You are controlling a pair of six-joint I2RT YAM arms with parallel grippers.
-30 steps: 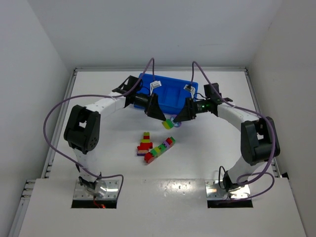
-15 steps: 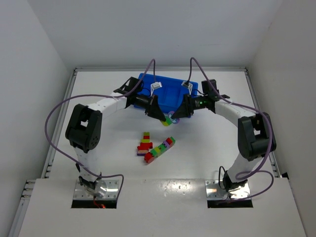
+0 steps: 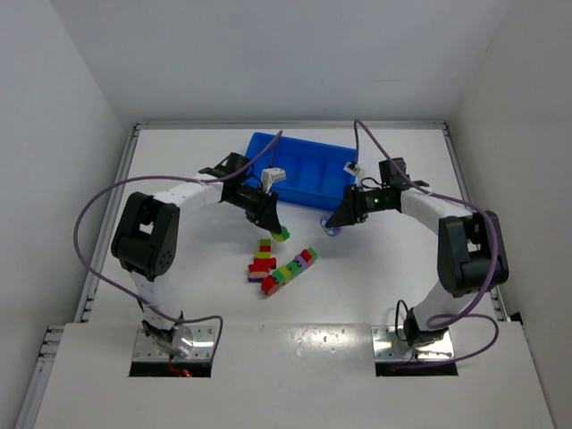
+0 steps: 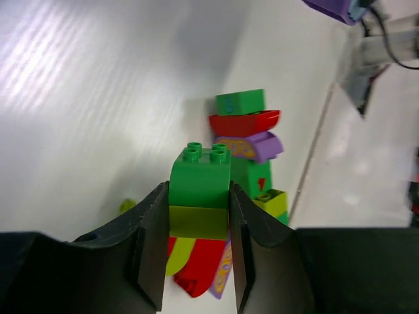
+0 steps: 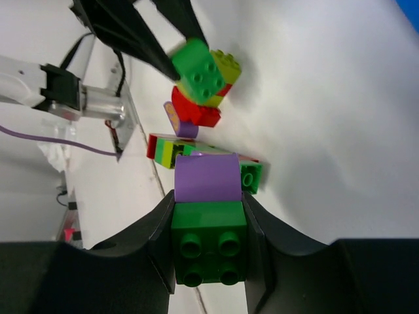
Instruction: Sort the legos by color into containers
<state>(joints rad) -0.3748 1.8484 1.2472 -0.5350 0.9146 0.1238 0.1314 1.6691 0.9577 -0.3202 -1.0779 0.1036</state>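
We grip a green-over-lime plastic brick pair [image 4: 199, 190] with the left gripper [image 4: 198, 204], and a purple-and-green pair [image 5: 208, 196] likewise in the right gripper [image 5: 209, 222]. Both sit just near-side of the bright blue divided plastic tray [image 3: 304, 174], probably to split colours. The loose multicoloured bricks [image 3: 279, 264] lie farther out.

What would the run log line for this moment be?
left gripper: holding green-lime piece | right gripper: shut on purple-green piece | lego pile: on table | blue tray: behind grippers
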